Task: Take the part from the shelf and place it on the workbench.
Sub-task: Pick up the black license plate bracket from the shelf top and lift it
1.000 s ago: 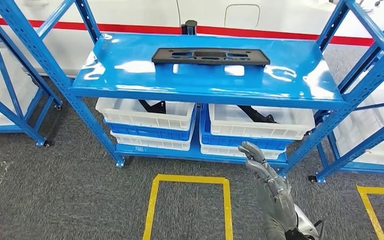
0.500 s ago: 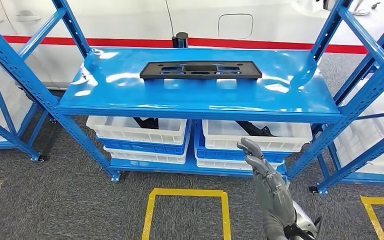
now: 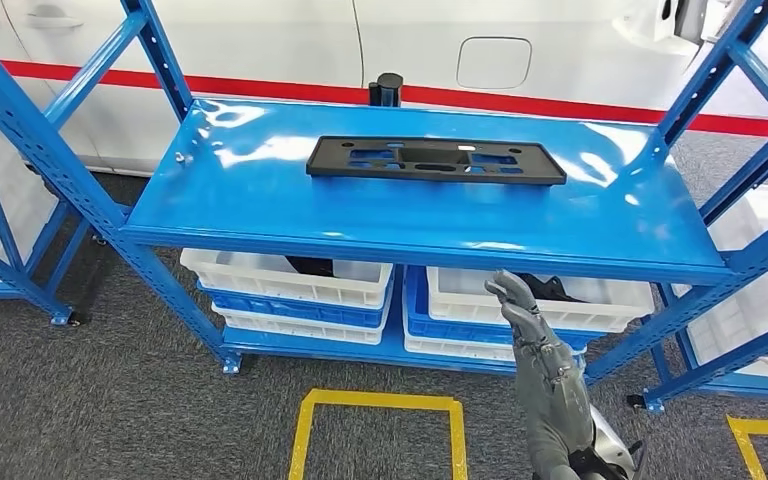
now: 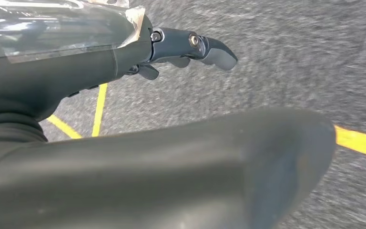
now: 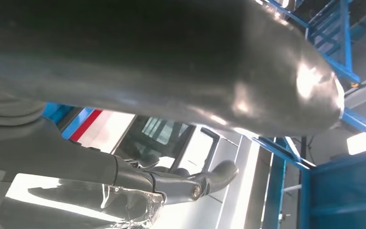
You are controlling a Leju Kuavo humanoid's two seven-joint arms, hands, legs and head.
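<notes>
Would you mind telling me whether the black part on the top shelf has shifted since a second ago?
No. The black part sits at the same spot on the blue shelf, near its back edge; the whole scene shifted together, so the camera moved.

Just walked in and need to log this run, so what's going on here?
The robot stands facing a blue shelf with a flat black part lying on its top level. Nothing has been picked up: the right hand is raised in front of the shelf, below the top level, holding nothing. The left hand hangs over the grey floor, also holding nothing.
</notes>
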